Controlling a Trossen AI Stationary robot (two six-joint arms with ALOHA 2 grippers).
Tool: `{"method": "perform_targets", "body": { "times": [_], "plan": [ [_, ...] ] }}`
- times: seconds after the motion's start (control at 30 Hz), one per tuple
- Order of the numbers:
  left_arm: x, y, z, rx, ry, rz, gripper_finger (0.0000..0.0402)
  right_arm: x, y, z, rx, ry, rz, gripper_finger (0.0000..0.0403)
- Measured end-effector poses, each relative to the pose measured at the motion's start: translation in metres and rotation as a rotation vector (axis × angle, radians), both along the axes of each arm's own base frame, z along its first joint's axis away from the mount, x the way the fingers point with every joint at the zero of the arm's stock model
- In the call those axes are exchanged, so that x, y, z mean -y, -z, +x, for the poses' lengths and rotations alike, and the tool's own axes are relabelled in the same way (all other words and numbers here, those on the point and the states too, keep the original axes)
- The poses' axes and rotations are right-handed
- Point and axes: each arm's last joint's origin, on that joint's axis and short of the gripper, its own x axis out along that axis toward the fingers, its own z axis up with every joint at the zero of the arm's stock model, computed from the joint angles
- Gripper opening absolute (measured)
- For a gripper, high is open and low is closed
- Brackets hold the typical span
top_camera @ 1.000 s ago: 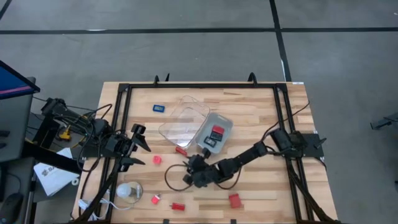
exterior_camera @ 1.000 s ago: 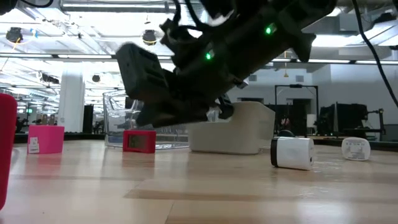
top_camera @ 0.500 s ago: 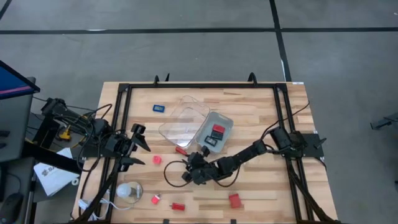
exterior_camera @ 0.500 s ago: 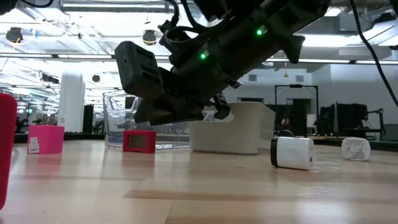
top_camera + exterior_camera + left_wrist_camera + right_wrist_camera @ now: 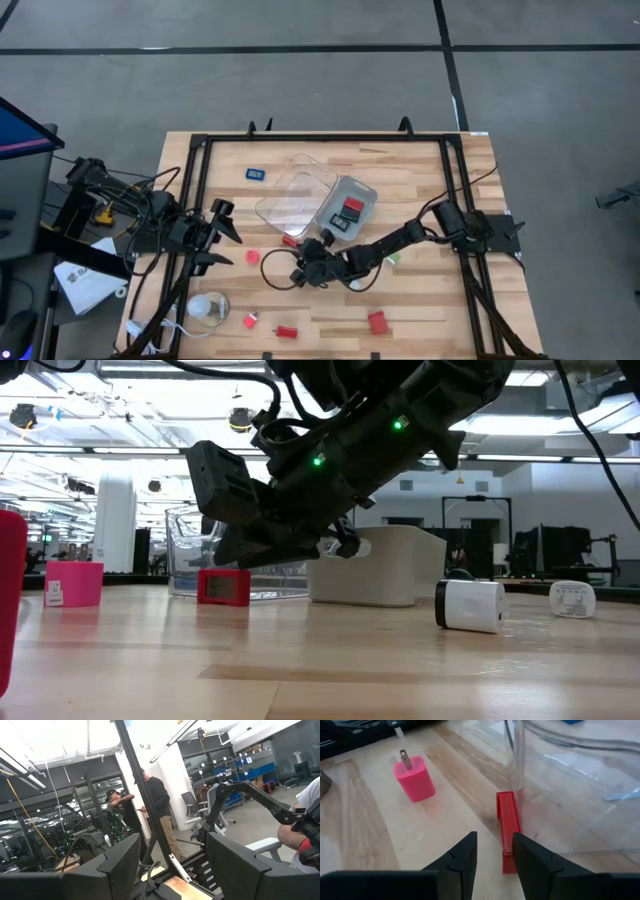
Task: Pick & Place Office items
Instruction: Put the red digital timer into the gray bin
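Near the lower middle of the high view, we see the right gripper (image 5: 300,275) stretched across the light wooden table (image 5: 420,180), hanging low just below the clear rectangular plastic tray and the grey bin. Its jaws stand slightly apart and hold nothing. In the right wrist view, a flat red rectangular block (image 5: 507,827) lies on the table between the fingertips (image 5: 465,852), its far end against the clear tray wall. A pink plug-shaped block with metal prongs (image 5: 413,779) sits nearby on bare wood. Further red pieces (image 5: 377,322) lie scattered along the lower edge of the high view. At the left edge of that view the left gripper (image 5: 222,235) waits with jaws apart, empty.
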Motion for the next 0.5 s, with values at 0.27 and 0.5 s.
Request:
{"method": "perform_targets", "body": {
  "times": [0.27, 0.5],
  "plan": [
    [0.0000, 0.0000, 0.0000, 0.000, 0.000, 0.000, 0.0227, 0.0065, -0.0011, 0.0030, 0.002, -0.024, 0.057, 0.0118],
    [0.0000, 0.0000, 0.0000, 0.000, 0.000, 0.000, 0.0227, 0.0087, -0.0012, 0.0040, -0.001, -0.033, 0.071, 0.0118]
  ]
}}
